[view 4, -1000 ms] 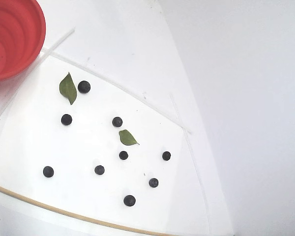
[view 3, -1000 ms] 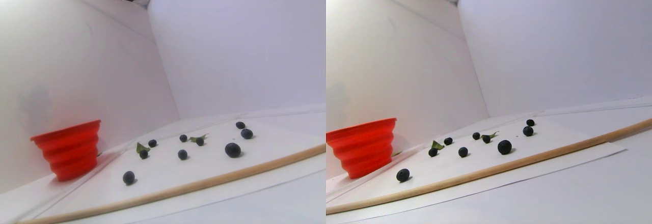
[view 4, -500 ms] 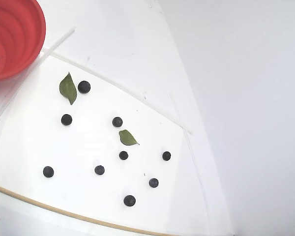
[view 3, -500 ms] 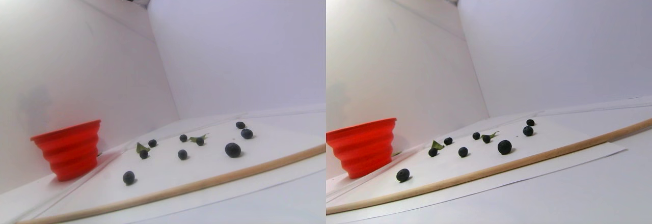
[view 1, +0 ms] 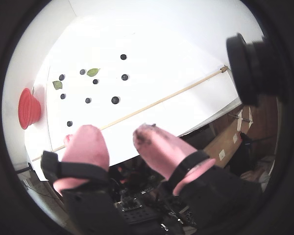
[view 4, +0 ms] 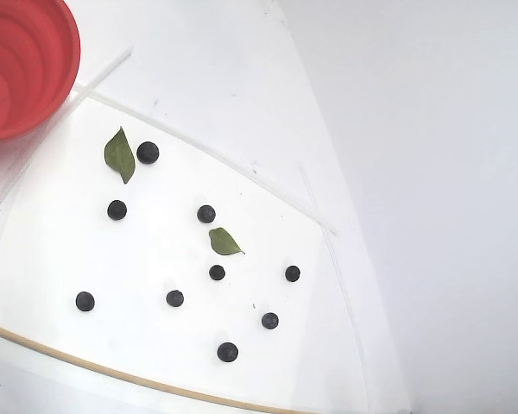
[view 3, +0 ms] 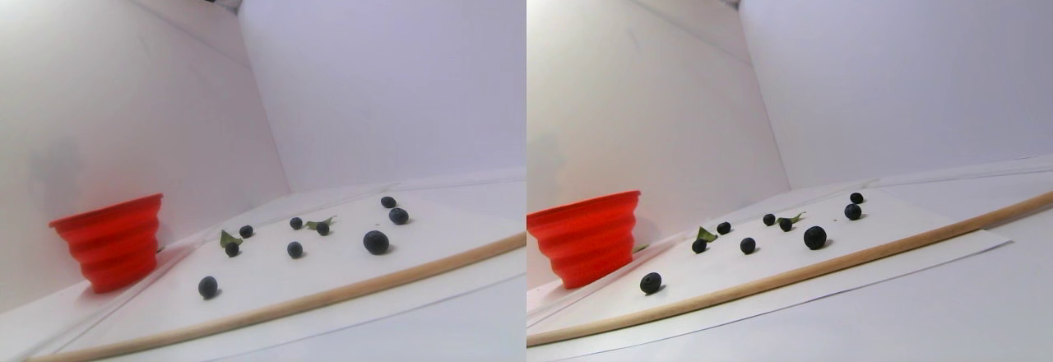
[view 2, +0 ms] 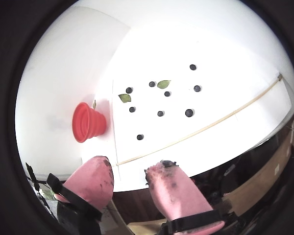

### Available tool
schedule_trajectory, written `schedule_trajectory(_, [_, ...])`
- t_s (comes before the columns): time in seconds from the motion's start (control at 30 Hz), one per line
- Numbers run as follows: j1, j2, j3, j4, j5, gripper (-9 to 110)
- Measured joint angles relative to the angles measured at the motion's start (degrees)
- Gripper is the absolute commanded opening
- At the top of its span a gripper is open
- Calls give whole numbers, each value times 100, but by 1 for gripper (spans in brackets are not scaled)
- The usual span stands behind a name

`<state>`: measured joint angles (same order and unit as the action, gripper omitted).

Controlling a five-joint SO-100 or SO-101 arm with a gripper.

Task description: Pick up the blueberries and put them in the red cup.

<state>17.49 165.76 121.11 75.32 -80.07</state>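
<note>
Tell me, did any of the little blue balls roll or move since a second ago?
No, nothing visibly changed. All nine blueberries lie in the same spots on the white sheet, none in the hand, which is open and empty. The two green leaves, the red cup and the wooden stick are also where they were.

Nine dark blueberries (view 4: 206, 214) lie scattered — red cup (view 4: 34, 52) upright nearby.

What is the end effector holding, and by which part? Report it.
Nothing. The end effector is open, its pink fingertips apart and empty, high above the blueberries and the red cup.
</note>
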Motion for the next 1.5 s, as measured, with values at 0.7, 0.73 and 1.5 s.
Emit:
schedule_trajectory(0.7, [185, -756, 703, -923, -1099, 14])
schedule_trajectory(0.73, [185, -773, 703, -940, -1134, 14])
schedule_trajectory(1.5, [185, -1784, 1063, -2057, -2065, 15])
